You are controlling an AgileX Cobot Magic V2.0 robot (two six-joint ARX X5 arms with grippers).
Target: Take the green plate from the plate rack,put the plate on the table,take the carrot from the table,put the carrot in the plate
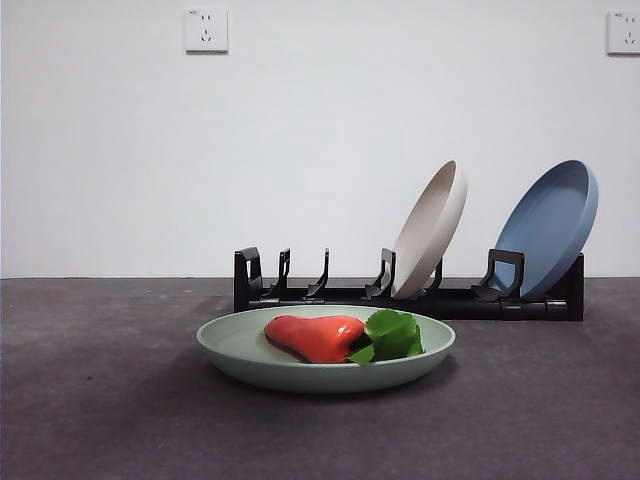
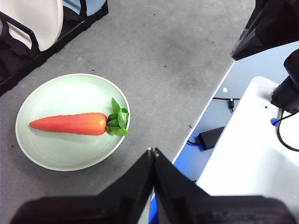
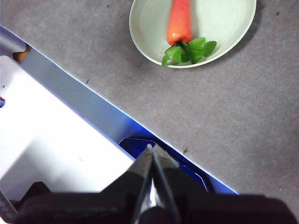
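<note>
One carrot [image 1: 318, 337] lies in the green plate [image 1: 235, 350] on the table [image 1: 100, 400].

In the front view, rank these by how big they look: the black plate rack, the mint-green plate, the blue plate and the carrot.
1. Long black plastic plate rack, widest.
2. Round pale mint-green plate, though it lies nearest the camera, which enlarges it.
3. Round blue plate, leaning in the rack, farther back.
4. Glossy orange-red toy carrot, smallest.
</note>
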